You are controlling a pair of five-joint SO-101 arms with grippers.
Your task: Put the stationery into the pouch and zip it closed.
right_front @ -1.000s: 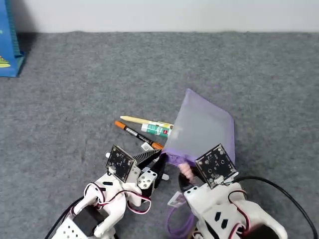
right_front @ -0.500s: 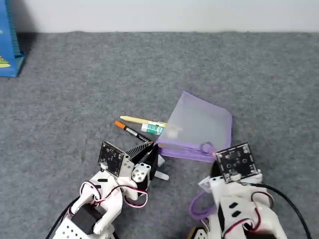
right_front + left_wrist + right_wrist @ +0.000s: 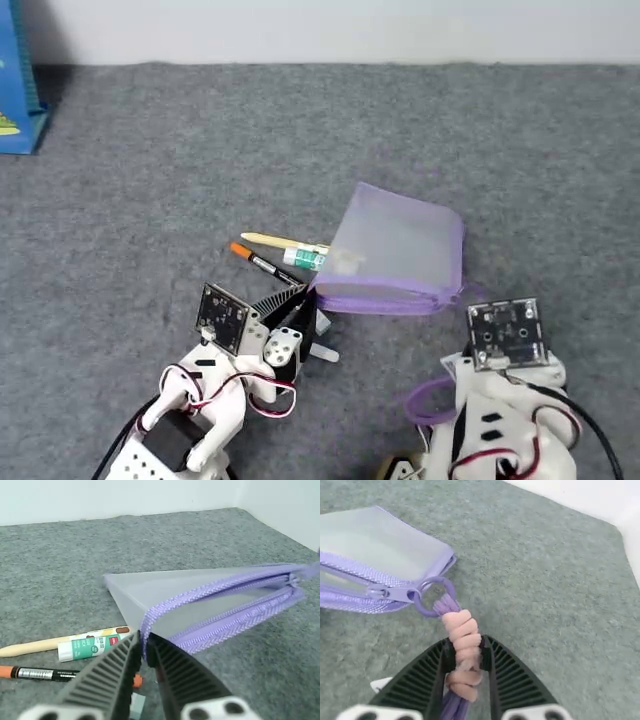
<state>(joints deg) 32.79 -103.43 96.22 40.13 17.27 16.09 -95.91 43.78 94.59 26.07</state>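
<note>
The left gripper (image 3: 144, 642) has its jaws pinched narrow on a corner of the pouch (image 3: 200, 587), just where the purple zip begins. The left wrist view shows something the high view does not. From that pinched corner the two rows of zip teeth run off apart, so the mouth stands unzipped.

The right gripper (image 3: 466, 647) is clamped on a pink cord (image 3: 462, 630). The cord is tied to a purple ring (image 3: 432, 597) just ahead of the fingertips. The ring hangs from the zip slider (image 3: 395, 594), which sits at the pouch corner nearest this gripper. A white tag (image 3: 380, 685) lies on the carpet beside one finger. In the high view a purple strap (image 3: 428, 400) loops on the carpet next to the right arm.

A pen, a glue stick and a pencil lie outside the pouch, just beside the left gripper on the side away from the right arm. The orange-tipped pen (image 3: 45, 673) is nearest, its orange end right at the jaw. Beyond it lie the glue stick (image 3: 92, 645) and the beige pencil (image 3: 50, 644), side by side. The glue stick's far end meets the pouch's edge; whether it lies under that edge I cannot tell.

The glue stick has a green-and-white label and the pen's barrel carries small print, both too small to read.

Past the pouch, grey carpet (image 3: 200, 150) runs to the white wall (image 3: 320, 30). A blue box (image 3: 15, 90) stands by the wall, well apart on the left gripper's side.
</note>
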